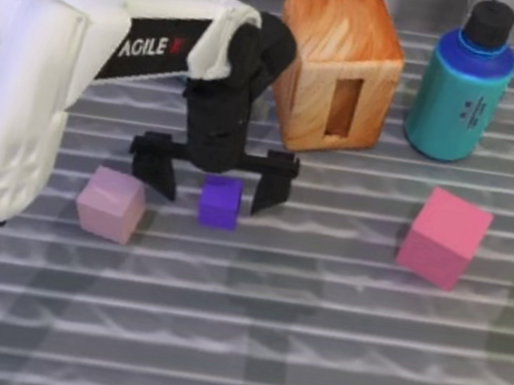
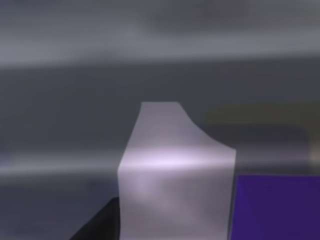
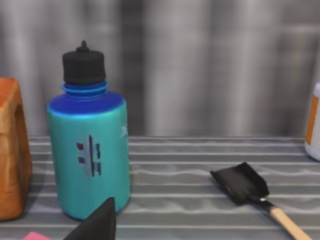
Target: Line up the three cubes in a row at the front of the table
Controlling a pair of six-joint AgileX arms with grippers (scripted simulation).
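The small purple cube [image 1: 220,201] sits on the striped grey table [image 1: 311,353], left of centre. My left gripper [image 1: 215,187] is open over it. Its black fingers [image 1: 160,167] stand wide on either side of the cube, with clear gaps. The pale pink cube [image 1: 112,203] rests just left of the gripper, and in the left wrist view it shows as a close pale pink cube [image 2: 175,175] beside the purple cube [image 2: 275,207]. The larger hot pink cube [image 1: 444,238] lies apart at the right. My right gripper [image 3: 100,225] is outside the top view.
The big orange wood-grain block [image 1: 339,70] with a slot stands right behind the left gripper. A teal bottle [image 1: 462,83] with a black cap is at the back right. A black shovel [image 3: 240,182] and a white-and-orange container [image 3: 314,125] lie beyond the bottle.
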